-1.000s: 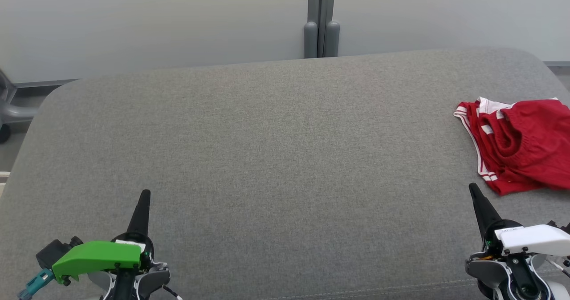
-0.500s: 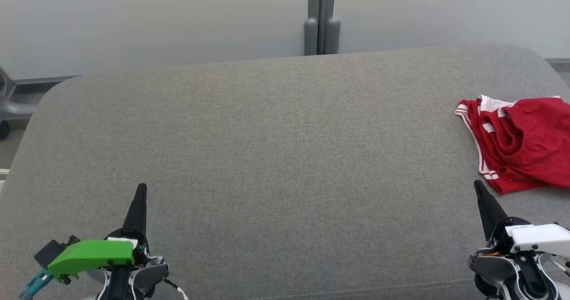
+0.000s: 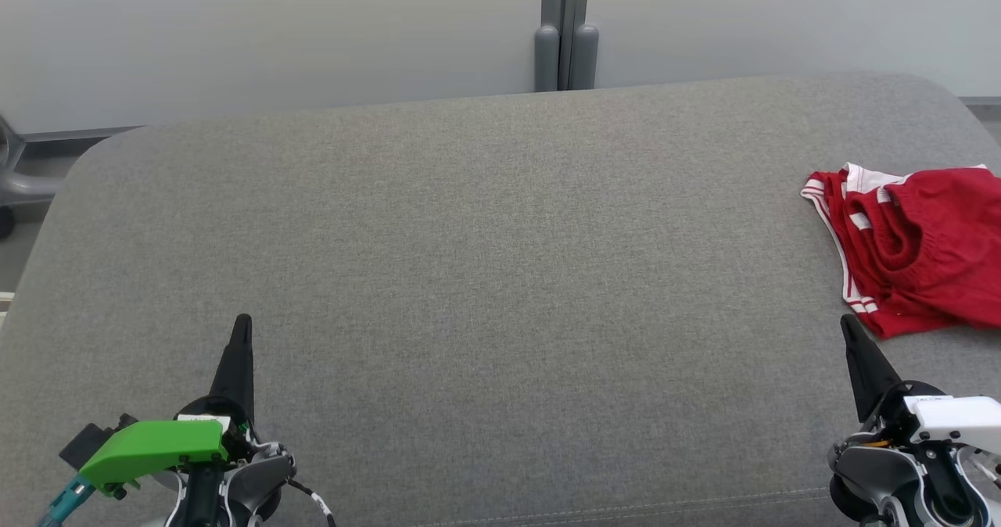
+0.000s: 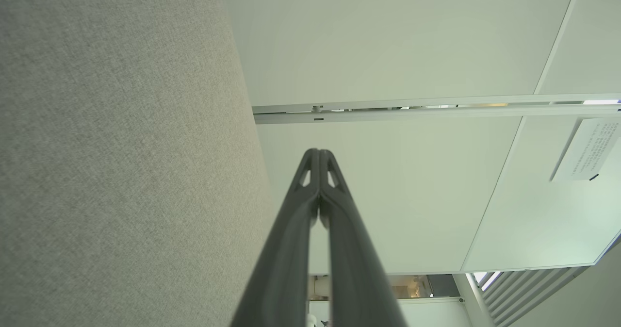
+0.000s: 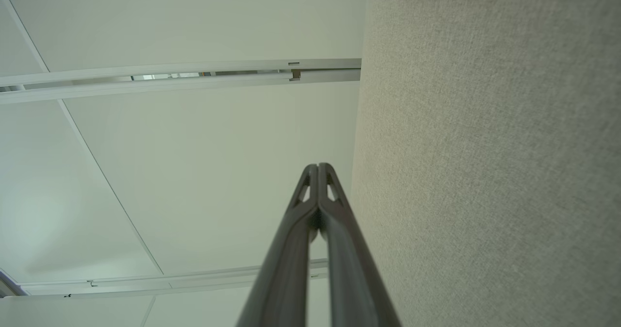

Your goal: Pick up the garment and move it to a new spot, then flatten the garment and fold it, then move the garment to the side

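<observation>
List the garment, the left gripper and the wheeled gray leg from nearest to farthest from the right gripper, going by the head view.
1. garment: just ahead of the right gripper, on the right end of the cushion.
2. left gripper: across the cushion, at its near left.
3. wheeled gray leg: off the cushion, far left.

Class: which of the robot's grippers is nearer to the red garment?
Right. The right gripper sits just beside the red garment, by its near corner, not touching it. The left gripper is far across the grey cushion, toward its opposite side.
</observation>
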### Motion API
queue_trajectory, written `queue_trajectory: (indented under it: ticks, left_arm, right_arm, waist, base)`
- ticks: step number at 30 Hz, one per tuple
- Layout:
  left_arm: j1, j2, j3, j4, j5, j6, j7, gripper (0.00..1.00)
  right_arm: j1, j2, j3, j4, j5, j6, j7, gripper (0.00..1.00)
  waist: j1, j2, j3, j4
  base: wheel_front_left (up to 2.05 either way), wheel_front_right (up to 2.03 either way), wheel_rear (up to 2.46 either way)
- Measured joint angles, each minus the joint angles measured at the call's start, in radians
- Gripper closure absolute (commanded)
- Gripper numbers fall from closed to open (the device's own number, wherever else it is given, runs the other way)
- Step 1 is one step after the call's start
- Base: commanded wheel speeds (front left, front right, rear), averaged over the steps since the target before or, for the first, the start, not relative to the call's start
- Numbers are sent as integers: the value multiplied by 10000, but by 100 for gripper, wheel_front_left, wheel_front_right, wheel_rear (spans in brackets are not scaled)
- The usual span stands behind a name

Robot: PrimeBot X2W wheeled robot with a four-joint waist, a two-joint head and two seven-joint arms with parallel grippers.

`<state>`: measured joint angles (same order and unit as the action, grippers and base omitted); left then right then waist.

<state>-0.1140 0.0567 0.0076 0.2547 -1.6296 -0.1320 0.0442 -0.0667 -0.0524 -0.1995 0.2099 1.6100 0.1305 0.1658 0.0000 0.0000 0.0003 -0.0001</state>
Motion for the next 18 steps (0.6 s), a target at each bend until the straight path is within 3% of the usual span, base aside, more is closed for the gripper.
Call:
queue_trajectory:
  ticks: [18]
  left_arm:
    - [-2, -12, 27, 2, -6, 0, 4, 100]
  right_arm:
    - [-4, 0, -10, 2, 6, 0, 0, 100]
  waist:
    - [0, 0, 0, 0]
  base:
    - [0, 0, 0]
